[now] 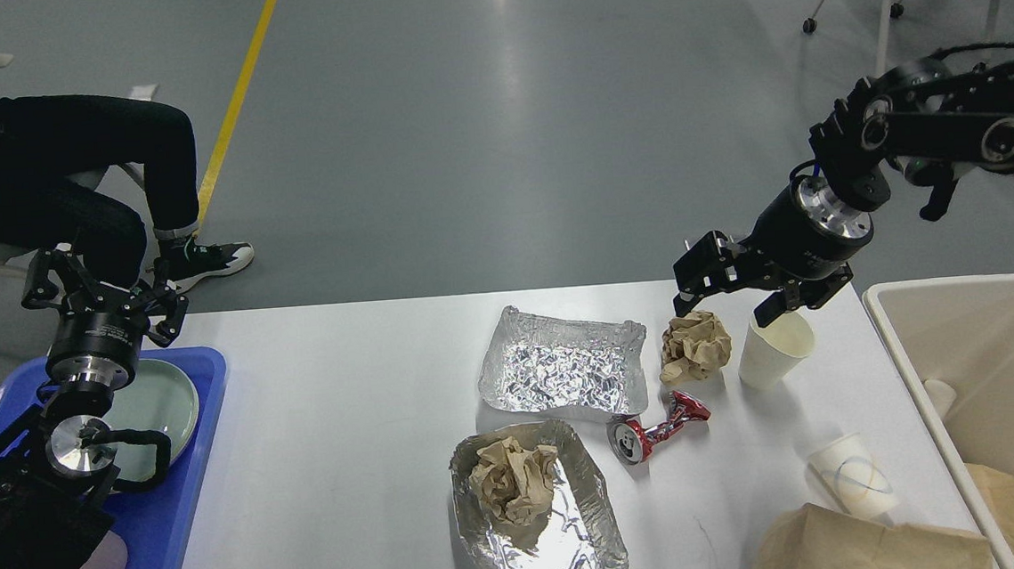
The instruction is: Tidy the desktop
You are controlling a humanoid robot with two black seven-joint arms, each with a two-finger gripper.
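The white desktop (348, 438) carries two crumpled foil trays: an empty one (562, 365) and a nearer one (536, 510) holding a brown paper wad. A loose crumpled brown paper ball (695, 346), a crushed red can (655, 430), an upright cream paper cup (773, 351) and a tipped white cup (853, 488) lie to the right. My right gripper (725, 283) is open and empty, raised above the paper ball and cream cup. My left gripper (101, 282) is open and empty above the blue tray's far edge.
A blue tray (186, 485) with a pale green plate (154, 412) sits at the left. A beige bin (1004, 375) stands at the right table edge. A brown paper bag (855, 546) lies at the front right. A seated person (35, 175) is at far left.
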